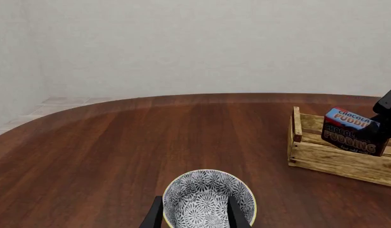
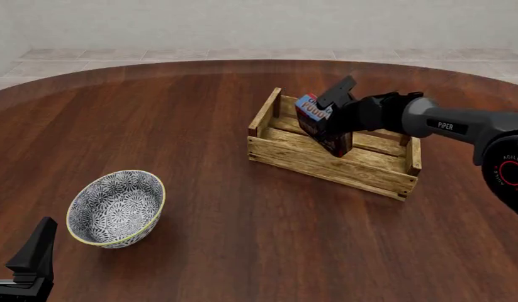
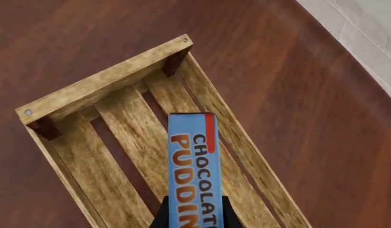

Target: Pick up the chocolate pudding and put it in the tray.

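Wooden tray [image 2: 329, 165] slats lie under the chocolate pudding [image 2: 320, 123] clamped in my right gripper [image 2: 328, 121]; I should lower it gently before releasing.

Round bowl [image 2: 116, 208] upright on dark wood table [image 2: 242, 207], front-left area. Inside: dense blue-grey floral pattern on white; rim edged pale yellow. Nothing visible inside. Pale tiled floor [image 2: 259, 55] beyond table's far curved edge, plain light wall [image 1: 202, 42] behind.
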Action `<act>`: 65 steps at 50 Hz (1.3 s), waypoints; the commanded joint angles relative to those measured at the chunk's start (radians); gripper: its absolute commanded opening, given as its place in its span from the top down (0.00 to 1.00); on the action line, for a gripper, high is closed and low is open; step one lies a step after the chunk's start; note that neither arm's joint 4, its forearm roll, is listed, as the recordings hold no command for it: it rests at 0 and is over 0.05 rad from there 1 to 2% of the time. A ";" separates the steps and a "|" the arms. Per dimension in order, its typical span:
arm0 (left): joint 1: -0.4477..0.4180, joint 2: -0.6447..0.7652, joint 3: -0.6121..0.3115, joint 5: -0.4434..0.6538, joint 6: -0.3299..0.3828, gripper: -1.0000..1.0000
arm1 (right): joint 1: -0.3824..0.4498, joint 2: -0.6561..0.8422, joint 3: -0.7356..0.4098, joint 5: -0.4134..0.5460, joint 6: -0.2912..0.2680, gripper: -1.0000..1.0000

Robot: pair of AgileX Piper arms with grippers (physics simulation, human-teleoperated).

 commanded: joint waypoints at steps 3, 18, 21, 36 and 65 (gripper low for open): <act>0.000 0.000 0.000 0.000 0.000 0.00 | 0.000 0.021 -0.004 -0.014 0.028 1.00; 0.000 0.000 0.000 0.000 0.000 0.00 | -0.008 0.027 0.008 -0.029 0.035 1.00; 0.000 0.000 0.000 0.000 0.000 0.00 | -0.008 0.025 0.011 -0.030 0.040 1.00; 0.000 0.000 0.000 0.000 0.000 0.00 | -0.005 0.029 0.022 -0.041 0.052 1.00; 0.000 0.000 0.000 0.000 0.000 0.00 | -0.015 0.028 0.007 -0.031 0.063 0.00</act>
